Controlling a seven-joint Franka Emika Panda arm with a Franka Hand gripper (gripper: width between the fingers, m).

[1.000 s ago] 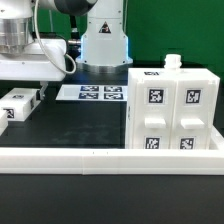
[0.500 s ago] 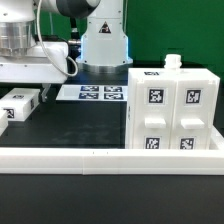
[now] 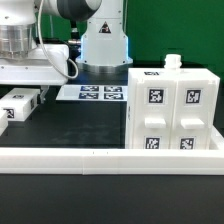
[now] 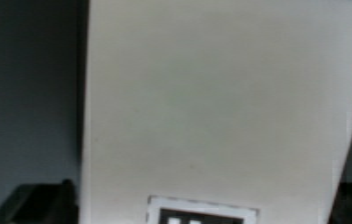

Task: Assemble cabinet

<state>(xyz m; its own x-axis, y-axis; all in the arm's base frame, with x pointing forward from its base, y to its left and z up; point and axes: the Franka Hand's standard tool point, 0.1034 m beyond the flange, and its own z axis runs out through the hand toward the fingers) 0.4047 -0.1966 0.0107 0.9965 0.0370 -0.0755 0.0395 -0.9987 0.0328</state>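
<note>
The cabinet is a large white box with black-and-white tags on its front, standing at the exterior view's right. My gripper is at the exterior view's upper left, closing around a small white block but not yet holding it. In the wrist view the block fills the frame between the dark fingers, with a tag on its near end. The small white tagged block lies on the black table below the gripper.
The marker board lies flat at the back centre, in front of the robot base. A long white border rail runs along the table's front edge. Black table surface lies between the block and the cabinet.
The arm and its cable have shifted very slightly. The gripper has begun to close, and the cabinet and block have not moved.
</note>
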